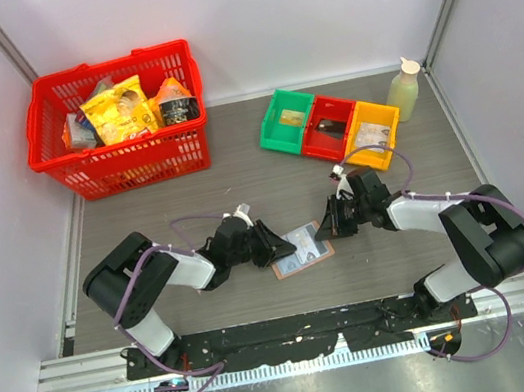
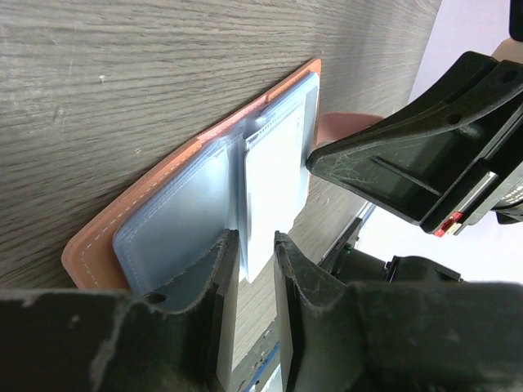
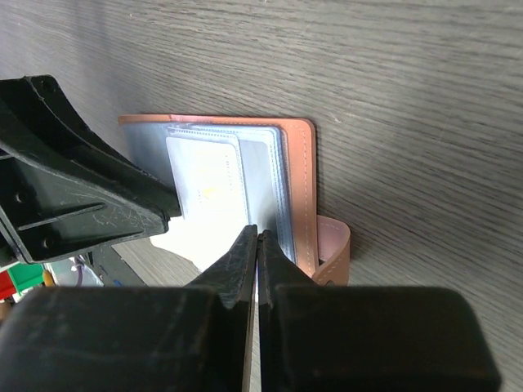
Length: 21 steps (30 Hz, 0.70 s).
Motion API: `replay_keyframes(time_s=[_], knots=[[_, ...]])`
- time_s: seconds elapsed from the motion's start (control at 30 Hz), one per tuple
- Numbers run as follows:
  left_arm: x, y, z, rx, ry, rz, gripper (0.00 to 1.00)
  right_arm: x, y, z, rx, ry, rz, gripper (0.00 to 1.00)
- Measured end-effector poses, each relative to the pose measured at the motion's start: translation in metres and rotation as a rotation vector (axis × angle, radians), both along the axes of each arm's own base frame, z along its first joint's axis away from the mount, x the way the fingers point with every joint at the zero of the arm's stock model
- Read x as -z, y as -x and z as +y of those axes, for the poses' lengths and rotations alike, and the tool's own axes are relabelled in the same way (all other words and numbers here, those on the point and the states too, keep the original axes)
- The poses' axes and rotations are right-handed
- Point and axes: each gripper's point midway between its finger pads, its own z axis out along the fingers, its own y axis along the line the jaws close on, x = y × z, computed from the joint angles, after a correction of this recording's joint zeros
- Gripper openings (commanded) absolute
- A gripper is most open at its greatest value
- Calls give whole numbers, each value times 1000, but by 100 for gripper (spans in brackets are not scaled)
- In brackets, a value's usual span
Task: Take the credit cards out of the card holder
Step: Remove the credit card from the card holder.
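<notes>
grey wood-grain table, plain white walls around it. the card holder lies open and flat between my two pincers. my left pincer stands slightly parted around a pale credit card edge, not clamping. my right pincer is clenched at the holder's opposite edge.

Pinkish-tan leather-look folding card holder, pale stitching along the edge, light blue see-through inner sleeves. Flat rectangular credit cards pale grey-white. Bench grey wood-grain. Plastic mesh basket red. Small plastic green bin, red bin, yellow bin. Squeeze bottle pale green. Left gripper and right gripper black.
</notes>
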Motion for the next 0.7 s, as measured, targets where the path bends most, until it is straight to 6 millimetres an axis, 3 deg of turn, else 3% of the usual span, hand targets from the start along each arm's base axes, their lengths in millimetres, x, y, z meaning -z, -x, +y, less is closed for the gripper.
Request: replay_keyframes(time_s=[0.17,0.47,0.7], knots=[[-2,-2,-1,-5,6,2,36,-1,0,1,-4,-8,-4,6],[-5,-5,-5,-5,12,-3,37,-7,-2,5,-16,-33,-29,7],[-6,-8,-12,0,8,-5,37,0,-4,3,-9,-17,-19,6]])
